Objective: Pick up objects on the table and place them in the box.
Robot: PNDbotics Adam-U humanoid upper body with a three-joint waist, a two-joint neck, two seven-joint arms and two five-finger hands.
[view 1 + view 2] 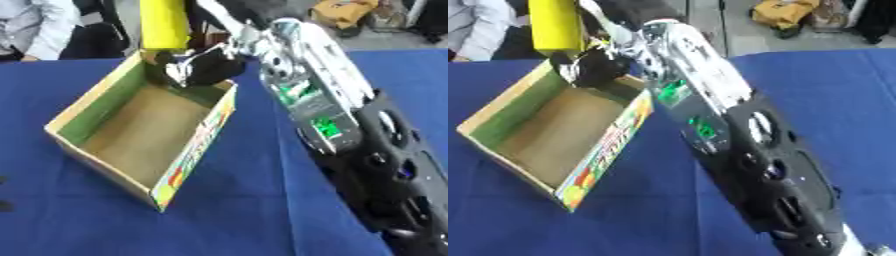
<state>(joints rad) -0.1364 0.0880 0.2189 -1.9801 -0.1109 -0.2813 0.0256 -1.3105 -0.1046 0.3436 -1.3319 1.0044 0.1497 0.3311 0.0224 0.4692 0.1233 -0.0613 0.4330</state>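
An open cardboard box [94, 97] with green inner walls and a colourful printed side lies askew on the blue table; its brown floor shows nothing inside. My right arm reaches from the lower right across to the box's far end. There my right hand [208, 66] is at the lower end of a tall yellow cylinder [164, 24] [555, 25], which stands upright over the far rim of the box. The cylinder's bottom shows just above the hand's fingers. At the left edge, two small dark tips [3, 205] are all that shows of what may be my left hand.
The blue cloth table [236, 210] spreads around the box. My right forearm [324, 115] covers the table's right part. People sit beyond the far edge at the upper left, and bags lie on the floor behind.
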